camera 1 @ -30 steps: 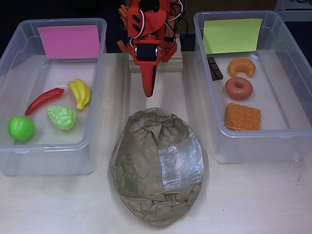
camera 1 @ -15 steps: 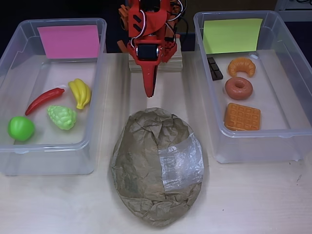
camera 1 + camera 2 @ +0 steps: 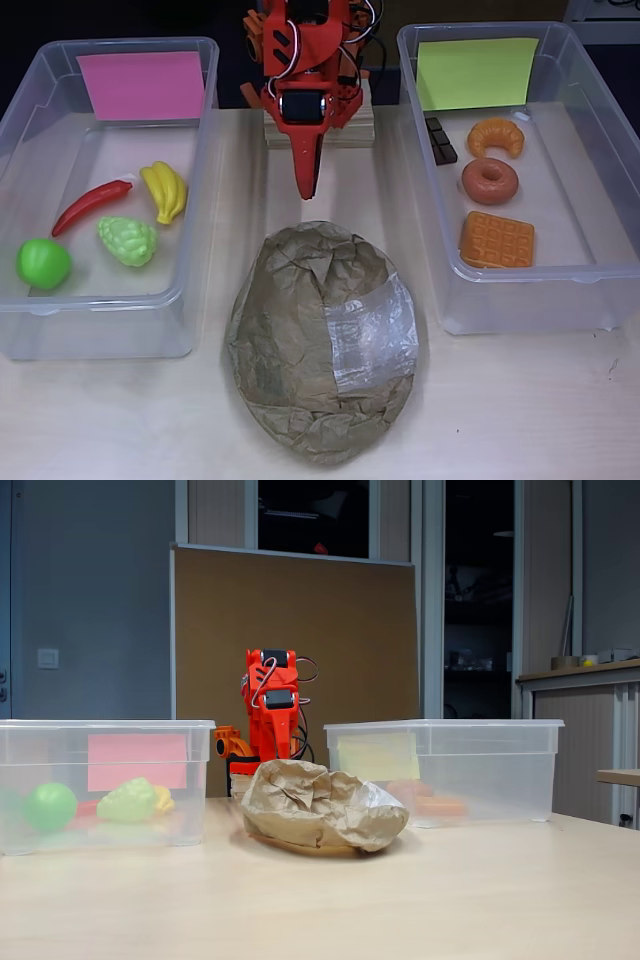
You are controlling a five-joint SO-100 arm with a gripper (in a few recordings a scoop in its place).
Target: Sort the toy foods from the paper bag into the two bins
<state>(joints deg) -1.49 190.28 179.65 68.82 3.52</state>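
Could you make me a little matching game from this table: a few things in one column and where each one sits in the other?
Things:
1. red chili
2. waffle
3. paper bag
4. gripper

Places:
A. on the bare table between the bins
B. in the bin with the pink sheet
C. above the table, just behind the bag
D. in the bin with the yellow-green sheet

Pairs: 1-B, 2-D, 3-A, 4-C

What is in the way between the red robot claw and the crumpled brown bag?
Nothing visible. In the overhead view the red gripper points down at the crumpled brown paper bag, with bare light wooden table between them. The clear bins sit off to each side.
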